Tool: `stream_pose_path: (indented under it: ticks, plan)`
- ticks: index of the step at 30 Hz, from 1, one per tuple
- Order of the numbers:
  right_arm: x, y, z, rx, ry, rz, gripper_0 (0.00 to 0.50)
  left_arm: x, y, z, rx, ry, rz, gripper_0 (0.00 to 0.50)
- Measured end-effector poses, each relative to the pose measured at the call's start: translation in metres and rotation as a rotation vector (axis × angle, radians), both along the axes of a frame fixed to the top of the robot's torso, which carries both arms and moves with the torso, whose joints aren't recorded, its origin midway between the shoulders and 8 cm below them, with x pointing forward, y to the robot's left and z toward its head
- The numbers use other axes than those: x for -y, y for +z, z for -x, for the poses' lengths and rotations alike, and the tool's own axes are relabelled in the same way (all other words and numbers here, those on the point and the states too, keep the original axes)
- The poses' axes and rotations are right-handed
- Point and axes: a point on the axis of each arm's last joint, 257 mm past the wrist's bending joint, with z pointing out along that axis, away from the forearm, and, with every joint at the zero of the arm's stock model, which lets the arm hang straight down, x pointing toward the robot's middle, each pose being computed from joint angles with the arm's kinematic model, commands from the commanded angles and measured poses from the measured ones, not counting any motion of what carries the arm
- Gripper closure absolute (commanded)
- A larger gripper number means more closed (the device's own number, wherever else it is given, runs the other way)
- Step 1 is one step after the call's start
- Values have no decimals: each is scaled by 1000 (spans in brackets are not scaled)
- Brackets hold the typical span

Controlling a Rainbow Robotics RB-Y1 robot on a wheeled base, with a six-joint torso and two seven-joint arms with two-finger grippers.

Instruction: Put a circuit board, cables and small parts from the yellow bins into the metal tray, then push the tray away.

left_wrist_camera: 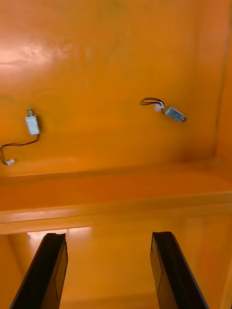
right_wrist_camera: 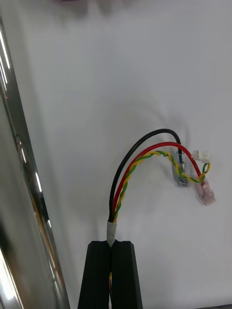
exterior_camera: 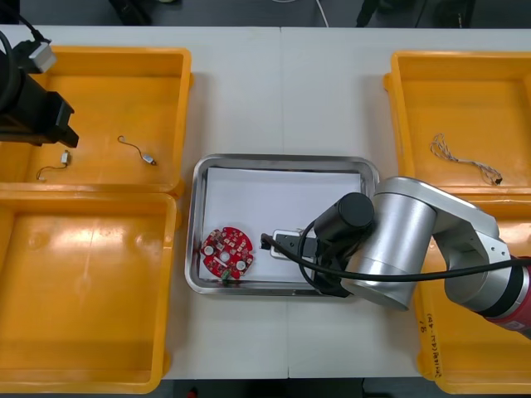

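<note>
My right gripper [right_wrist_camera: 114, 251] is low over the white inside of the metal tray [exterior_camera: 282, 160], shut on the taped end of a red and yellow cable [right_wrist_camera: 145, 161] bundled with a black wire. The cable's connectors rest on the tray floor beyond the fingers. A round red circuit board [exterior_camera: 227, 253] lies in the tray's near left corner, just left of the right gripper [exterior_camera: 278, 243]. My left gripper [left_wrist_camera: 108, 273] hangs open over the far left yellow bin [exterior_camera: 166, 58], above two small metal parts [left_wrist_camera: 32, 124] [left_wrist_camera: 173, 113] with thin wires.
A thin cable [exterior_camera: 465, 157] lies in the far right yellow bin [exterior_camera: 398, 91]. The near left bin [exterior_camera: 83, 377] holds nothing. The tray's shiny wall [right_wrist_camera: 19, 203] runs close beside the right fingers. My right arm's elbow overhangs the tray's near right corner.
</note>
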Motion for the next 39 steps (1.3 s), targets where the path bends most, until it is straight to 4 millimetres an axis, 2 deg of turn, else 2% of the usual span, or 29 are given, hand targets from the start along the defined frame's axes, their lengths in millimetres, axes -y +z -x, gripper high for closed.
stream_pose_path:
  ticks: [6,7,8,9,10,12,13,14,15,16,30,39]
  plan:
    - [-5,2,-2,12,2,-5,500,-18,-5,-3,-11,51,-26,0]
    - [-5,2,-2,13,2,-5,456,-20,-7,-3,-17,58,-24,0]
    - [-5,2,-2,16,2,-5,447,-22,-9,-3,-25,66,-22,0]
    - [-5,3,-3,19,1,-5,385,-24,-12,-2,-34,74,-18,0]
    - [-5,3,-4,23,1,-4,280,-26,-14,-2,-43,82,-14,0]
    - [-6,4,-6,31,1,-5,187,-30,-19,-1,-62,99,-7,0]
    - [-7,5,-7,36,2,-7,120,-32,-22,-1,-70,107,-3,0]
    - [-8,6,-8,42,3,-10,86,-34,-24,0,-79,114,0,0]
    - [-10,6,-8,46,4,-13,24,-36,-26,0,-87,122,3,0]
    - [-11,7,-9,48,5,-16,0,-38,-28,1,-94,130,5,0]
    - [-14,7,-9,52,10,-26,0,-61,-39,-40,11,201,54,0]
    - [-3,13,-3,8,-20,-3,0,-70,-45,-61,72,60,-13,0]
